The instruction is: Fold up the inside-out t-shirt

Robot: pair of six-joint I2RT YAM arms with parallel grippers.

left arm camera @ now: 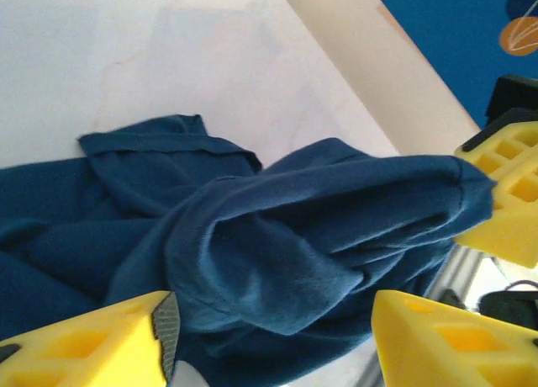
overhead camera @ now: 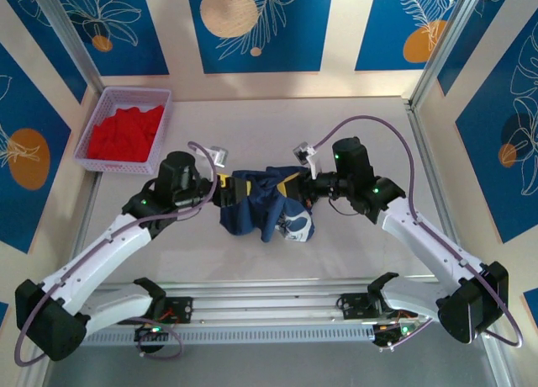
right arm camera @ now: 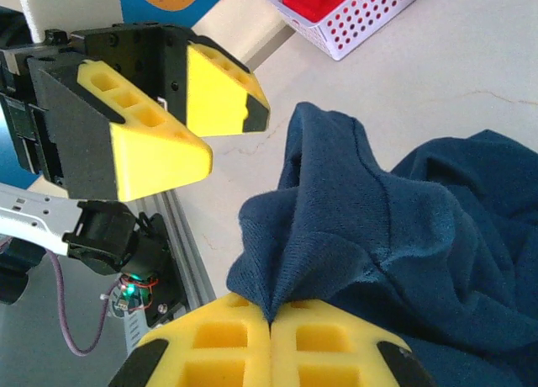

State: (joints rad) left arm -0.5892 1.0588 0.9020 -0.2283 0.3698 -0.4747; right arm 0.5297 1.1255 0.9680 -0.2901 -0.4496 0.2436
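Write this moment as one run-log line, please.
left tool: open | right tool: shut on t-shirt | t-shirt: bunched, not yet folded

We count one t-shirt, one red garment and one basket. We also count one left end effector and one right end effector.

The left arm stretches from its base at the near left corner, forward and inward, with the left wrist turned toward the centre. Its jaws stand apart, the two yellow fingers spread with a wide gap between them. The right arm mirrors it from the near right corner, the right wrist pointing back at the other. Its jaws are pressed together, the yellow pads meeting flat and pinching a fold of the inside-out t-shirt. The two sets of jaws face each other, near but not touching.
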